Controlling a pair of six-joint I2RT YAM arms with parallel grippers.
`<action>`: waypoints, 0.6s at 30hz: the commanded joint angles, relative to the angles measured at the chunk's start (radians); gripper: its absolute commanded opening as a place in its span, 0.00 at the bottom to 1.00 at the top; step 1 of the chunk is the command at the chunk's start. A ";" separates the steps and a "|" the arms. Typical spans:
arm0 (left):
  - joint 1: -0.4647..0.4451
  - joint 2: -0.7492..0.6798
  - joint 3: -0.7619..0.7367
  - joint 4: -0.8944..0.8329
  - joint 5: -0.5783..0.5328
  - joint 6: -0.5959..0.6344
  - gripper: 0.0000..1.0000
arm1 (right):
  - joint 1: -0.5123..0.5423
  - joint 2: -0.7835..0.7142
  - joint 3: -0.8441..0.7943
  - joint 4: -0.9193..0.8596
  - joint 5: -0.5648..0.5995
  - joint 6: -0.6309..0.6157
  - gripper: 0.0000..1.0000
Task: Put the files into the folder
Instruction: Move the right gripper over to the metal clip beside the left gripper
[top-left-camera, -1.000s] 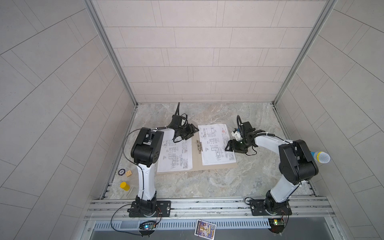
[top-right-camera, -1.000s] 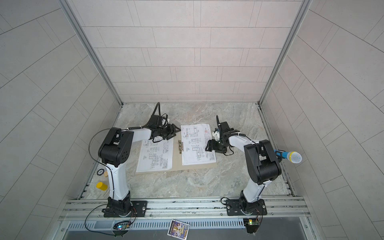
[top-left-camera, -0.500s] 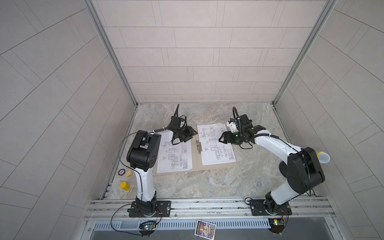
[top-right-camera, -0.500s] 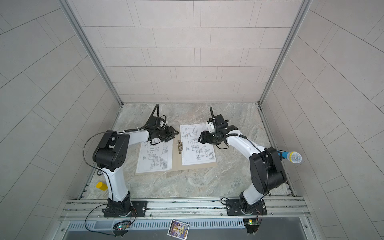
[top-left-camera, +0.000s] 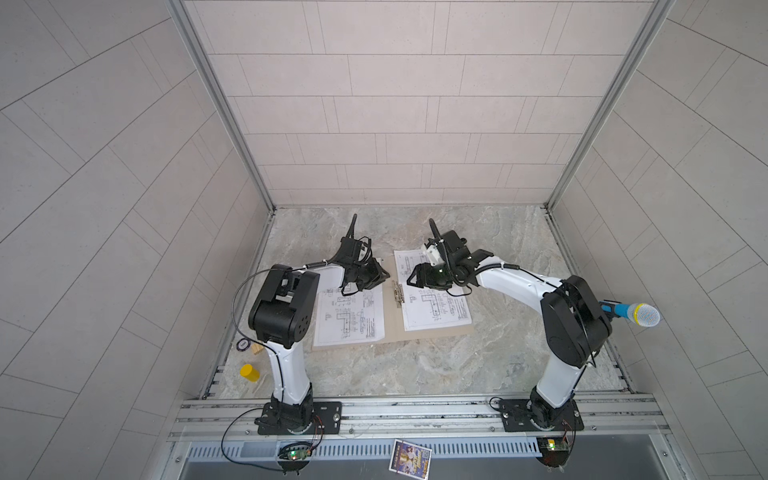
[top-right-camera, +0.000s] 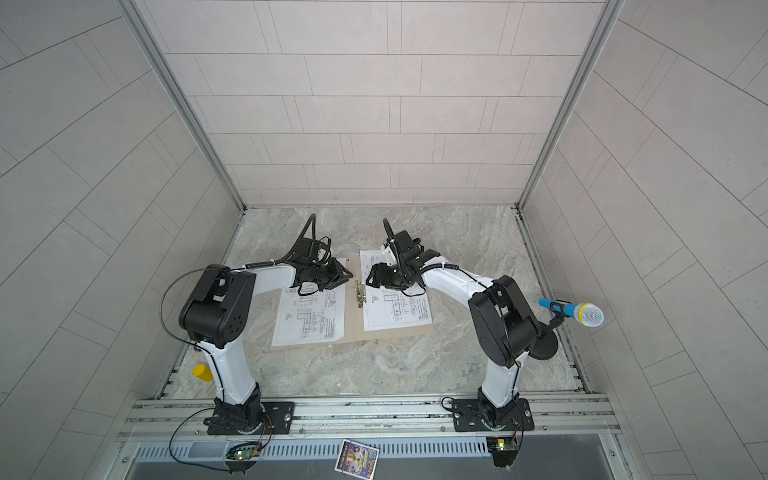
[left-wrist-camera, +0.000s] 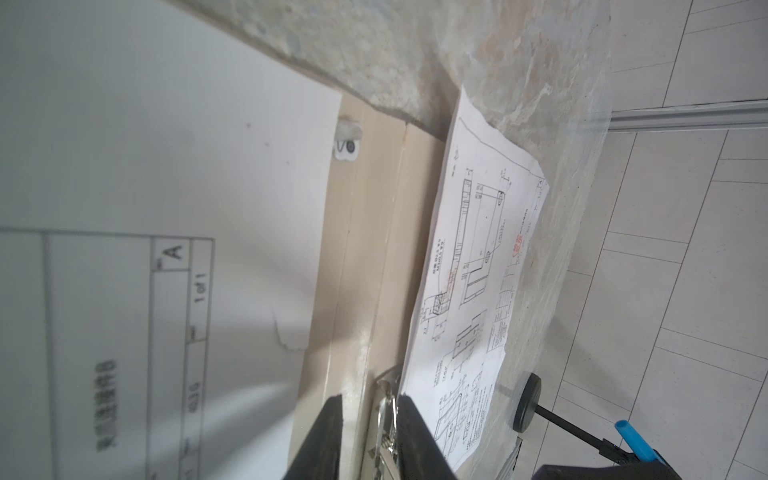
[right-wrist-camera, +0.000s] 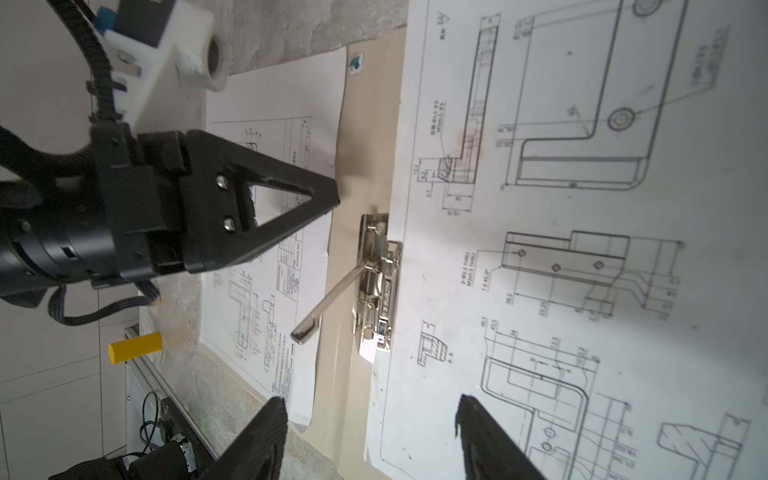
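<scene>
The tan folder (top-left-camera: 392, 328) lies open on the marble table. One of the files (top-left-camera: 349, 320) rests on its left half, another sheet (top-left-camera: 436, 307) on its right half. A metal clip (right-wrist-camera: 376, 274) sits along the spine with its lever (right-wrist-camera: 328, 301) raised. My left gripper (left-wrist-camera: 369, 398) is low at the clip's far end. Its jaws are narrow and just short of the clip (left-wrist-camera: 386, 415), on its left, not touching it. My right gripper (right-wrist-camera: 374, 436) hovers open over the spine-side edge of the right sheet (right-wrist-camera: 582, 249), holding nothing.
A blue microphone (top-left-camera: 631, 313) on a black stand (top-right-camera: 542, 345) is by the right wall. A yellow cylinder (top-left-camera: 249, 372) and a small ring (top-left-camera: 245, 344) lie near the left wall. A colourful card (top-left-camera: 410, 455) lies in front of the base rail.
My right gripper has swung left across the right sheet, from its outer edge toward the spine. The left gripper has stayed by the clip while its jaws have narrowed.
</scene>
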 joint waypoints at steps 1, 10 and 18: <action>-0.012 -0.015 -0.010 0.007 -0.001 -0.009 0.29 | 0.029 0.036 0.054 0.005 0.008 0.046 0.64; -0.046 0.015 0.008 0.009 0.005 -0.029 0.26 | 0.043 0.077 0.079 0.000 0.009 0.091 0.55; -0.051 0.024 -0.003 0.017 -0.008 -0.038 0.24 | 0.056 0.115 0.094 -0.013 0.007 0.094 0.54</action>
